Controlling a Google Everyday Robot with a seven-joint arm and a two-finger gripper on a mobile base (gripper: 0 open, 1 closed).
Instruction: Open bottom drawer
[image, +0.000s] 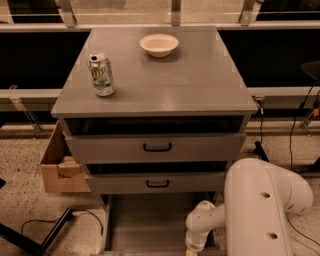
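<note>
at the bottom edge of the view, the gripper (191, 248), grip state impossible to tell, should draw the bottom drawer (150, 220) straight outward, level, without twisting.

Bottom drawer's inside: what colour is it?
Plain grey inside the bottom drawer, camera view; the gripper is at its front right.

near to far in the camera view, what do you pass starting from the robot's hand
hand at the bottom edge, at the front right of the open bottom drawer → middle drawer front → top drawer front → can → bowl
</note>
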